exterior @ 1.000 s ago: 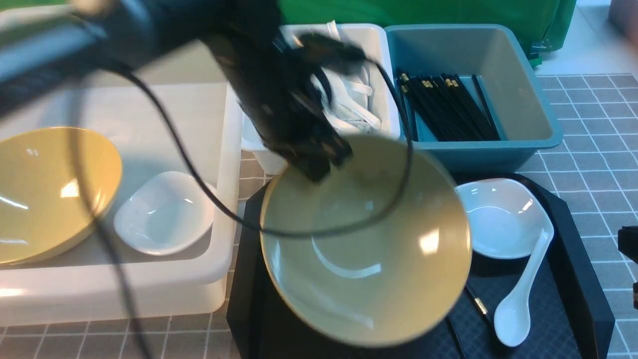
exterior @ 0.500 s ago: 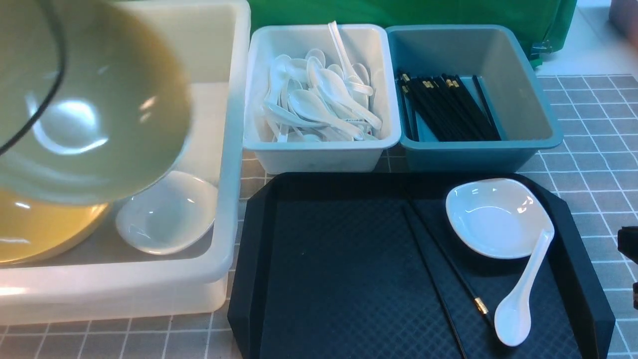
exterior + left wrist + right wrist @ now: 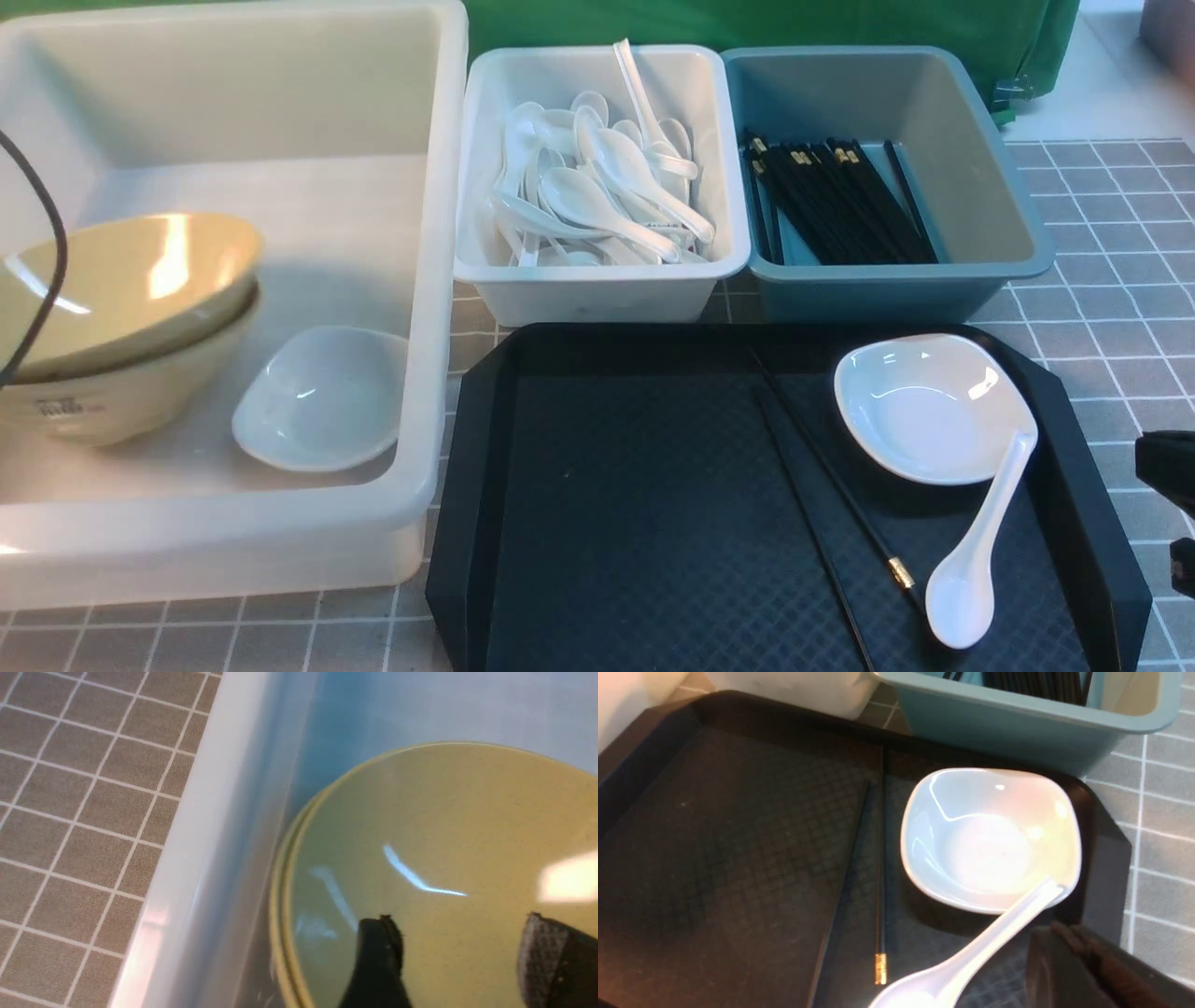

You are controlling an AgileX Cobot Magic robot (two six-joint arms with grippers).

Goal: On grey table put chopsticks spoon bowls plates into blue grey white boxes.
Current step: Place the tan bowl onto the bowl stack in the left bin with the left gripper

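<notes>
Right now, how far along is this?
Done: two glossy yellow bowls stacked in the large translucent white tub beside a white dish. In hand: nothing; left end effector open. Remaining, on the black tray: a second white dish, white spoon, black chopsticks.

We've got the left gripper (image 3: 458,921) spread wide over two stacked yellow bowls (image 3: 444,826) in the white tub (image 3: 205,826), grey table (image 3: 84,802) just outside its rim.

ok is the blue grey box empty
No, a bundle of black chopsticks lies inside the blue-grey box in the front view.
</notes>
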